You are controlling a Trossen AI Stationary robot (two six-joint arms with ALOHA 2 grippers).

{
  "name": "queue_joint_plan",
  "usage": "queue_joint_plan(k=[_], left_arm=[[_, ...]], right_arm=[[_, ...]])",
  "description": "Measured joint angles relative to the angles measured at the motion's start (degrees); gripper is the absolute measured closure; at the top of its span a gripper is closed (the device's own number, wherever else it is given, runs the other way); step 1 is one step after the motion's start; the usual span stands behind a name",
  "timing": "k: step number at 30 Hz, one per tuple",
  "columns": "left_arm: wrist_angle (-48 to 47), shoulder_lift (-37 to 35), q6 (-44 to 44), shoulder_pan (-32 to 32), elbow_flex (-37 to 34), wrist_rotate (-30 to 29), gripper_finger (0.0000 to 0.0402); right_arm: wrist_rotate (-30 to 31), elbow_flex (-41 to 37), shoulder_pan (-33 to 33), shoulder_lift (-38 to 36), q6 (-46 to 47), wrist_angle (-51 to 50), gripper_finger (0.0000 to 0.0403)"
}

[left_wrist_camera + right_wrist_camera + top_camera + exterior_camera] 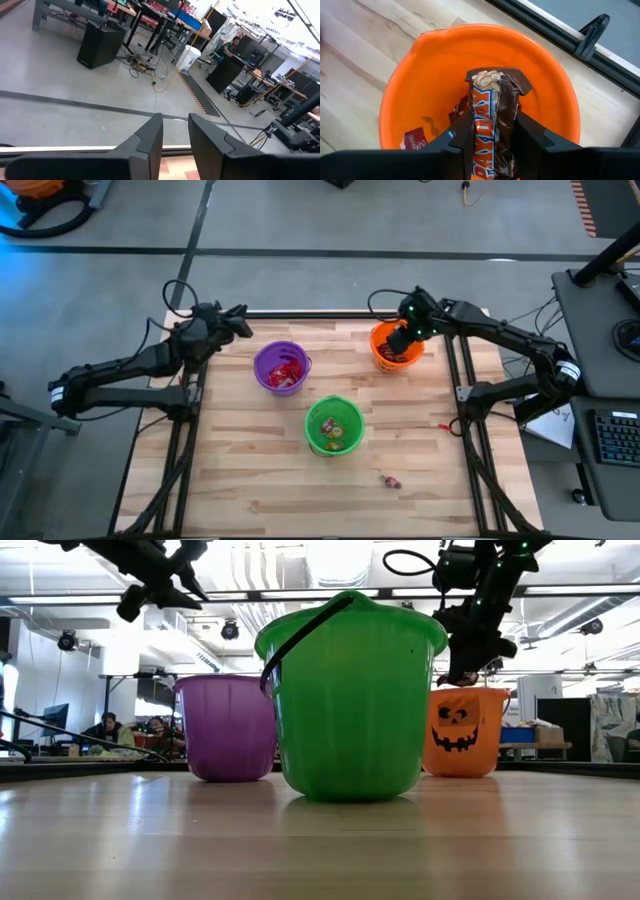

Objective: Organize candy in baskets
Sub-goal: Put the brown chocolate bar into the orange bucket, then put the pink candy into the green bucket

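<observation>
Three baskets stand on the wooden table: purple (281, 367), green (334, 424) and orange (396, 346), each with candy inside. My right gripper (494, 132) hangs over the orange basket (480, 60), shut on a brown candy bar (495, 100) with orange-and-blue lettering. In the low view this gripper (465, 665) sits just above the orange basket's rim (462, 690). My left gripper (240, 320) is up at the table's far left corner; its fingers (150, 145) stand slightly apart with nothing between them. My right gripper pinches the candy bar by its two long sides (492, 135) between its two fingers. The fingers slant down from above and lie along the bar. The bar's free end (495, 80) sticks out past the fingertips, clear above the basket's inside.
One wrapped candy (391, 480) lies loose on the table toward the near right, and a small red piece (441, 425) sits near the right edge. Dark wrappers (415, 140) lie in the orange basket's bottom. The table's rail (330, 312) runs along the far edge.
</observation>
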Motion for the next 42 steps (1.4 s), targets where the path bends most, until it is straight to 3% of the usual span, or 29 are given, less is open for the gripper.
queue_joint_plan(k=[4, 12, 20, 25, 30, 42], left_arm=[[0.2, 0.0, 0.0, 0.0, 0.0, 0.0, 0.0324], [0.1, 0.0, 0.1, 0.0, 0.0, 1.0, 0.0324], [0.1, 0.0, 1.0, -0.1, 0.0, 11.7, 0.0324], [0.1, 0.0, 3.6, -0.1, 0.0, 17.3, 0.0324], [0.1, 0.0, 9.3, 0.0, 0.0, 18.7, 0.0324], [1.3, 0.0, 21.3, -0.2, 0.0, 22.0, 0.0324]], right_arm=[[-0.1, 0.0, 0.0, 0.0, 0.1, -0.1, 0.0296], [-0.1, 0.0, 0.0, 0.0, 1.1, -0.2, 0.0219], [-2.8, 5.1, 0.0, -0.2, 3.3, -3.0, 0.0167], [-14.0, 11.8, 0.3, -0.2, 5.3, -4.8, 0.0159], [-23.0, 17.2, 3.2, -0.3, 7.4, -8.3, 0.0165], [-24.8, 23.2, 18.9, -0.2, 8.2, -26.2, 0.0179]])
